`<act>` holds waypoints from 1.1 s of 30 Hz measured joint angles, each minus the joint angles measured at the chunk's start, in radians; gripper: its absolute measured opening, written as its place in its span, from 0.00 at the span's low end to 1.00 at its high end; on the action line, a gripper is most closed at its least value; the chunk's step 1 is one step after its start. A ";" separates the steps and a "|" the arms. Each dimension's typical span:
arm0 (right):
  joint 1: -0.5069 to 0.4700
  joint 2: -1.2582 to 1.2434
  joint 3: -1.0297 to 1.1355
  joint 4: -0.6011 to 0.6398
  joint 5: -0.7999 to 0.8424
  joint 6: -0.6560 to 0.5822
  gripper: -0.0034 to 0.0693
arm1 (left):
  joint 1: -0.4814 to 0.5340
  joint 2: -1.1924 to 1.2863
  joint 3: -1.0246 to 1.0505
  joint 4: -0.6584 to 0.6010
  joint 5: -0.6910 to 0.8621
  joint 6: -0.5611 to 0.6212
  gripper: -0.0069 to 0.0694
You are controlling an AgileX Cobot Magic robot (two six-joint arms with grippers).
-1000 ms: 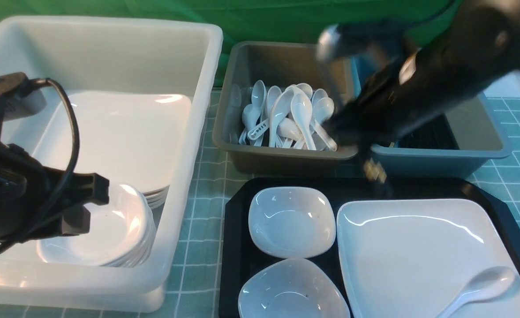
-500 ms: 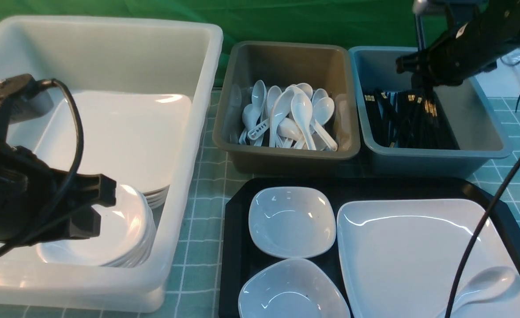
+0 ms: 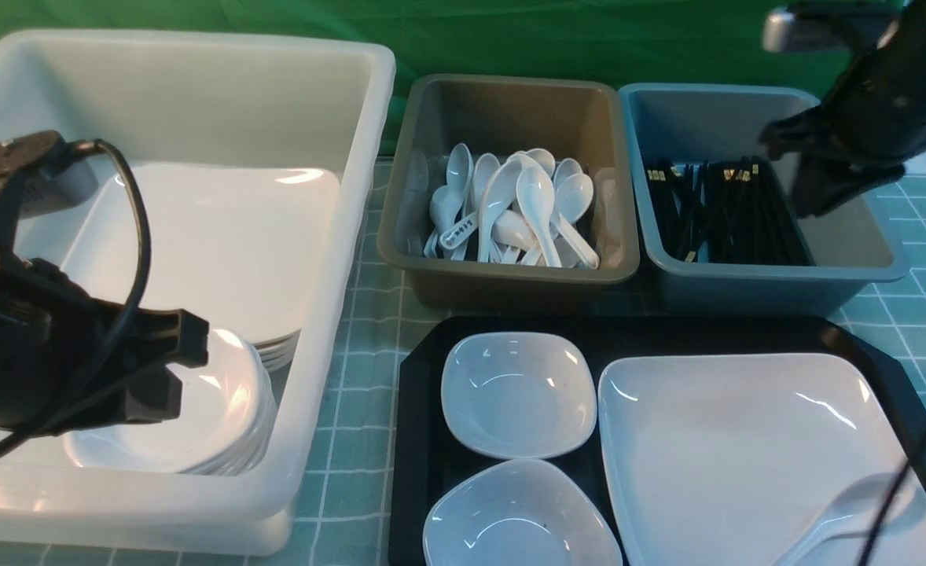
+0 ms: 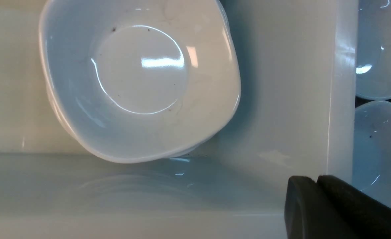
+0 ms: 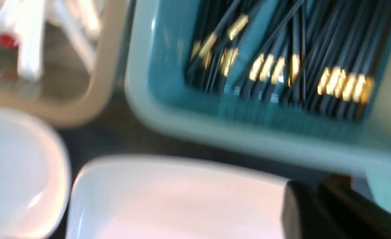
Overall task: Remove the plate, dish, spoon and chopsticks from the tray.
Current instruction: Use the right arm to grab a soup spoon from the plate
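Note:
The black tray (image 3: pixel 420 440) holds the large white plate (image 3: pixel 746 456), with the white spoon (image 3: pixel 856 511) lying at its near right corner. Two small white dishes (image 3: pixel 518 393) (image 3: pixel 522 519) sit to the plate's left. Black chopsticks (image 3: pixel 714 212) lie in the blue tub (image 3: pixel 777 275). My right gripper (image 3: pixel 813 200) hangs above that tub's right side, partly open and holding nothing; its wrist view is blurred (image 5: pixel 318 186). My left gripper (image 3: pixel 180 362) is shut and empty over a stack of small dishes (image 4: pixel 139 76) inside the white tub (image 3: pixel 353 236).
The white tub also holds stacked large plates (image 3: pixel 219 244). A brown tub (image 3: pixel 510 275) with several white spoons stands behind the tray, left of the blue tub. A green checked mat covers the table, and a green backdrop rises behind.
My right arm swung right from above where the brown and blue tubs meet to above the blue tub. The chopsticks it carried now lie in that tub. The left arm barely moved.

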 joint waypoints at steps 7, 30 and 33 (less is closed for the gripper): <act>0.090 -0.346 0.556 0.003 -0.050 0.123 0.22 | 0.000 0.000 0.000 -0.006 0.000 0.037 0.12; 0.158 -0.302 1.040 -0.048 -0.556 0.485 0.86 | 0.000 0.000 0.000 -0.006 0.000 0.068 0.12; 0.158 -0.295 1.040 -0.036 -0.592 0.496 0.84 | 0.000 0.000 0.000 -0.006 0.000 0.068 0.12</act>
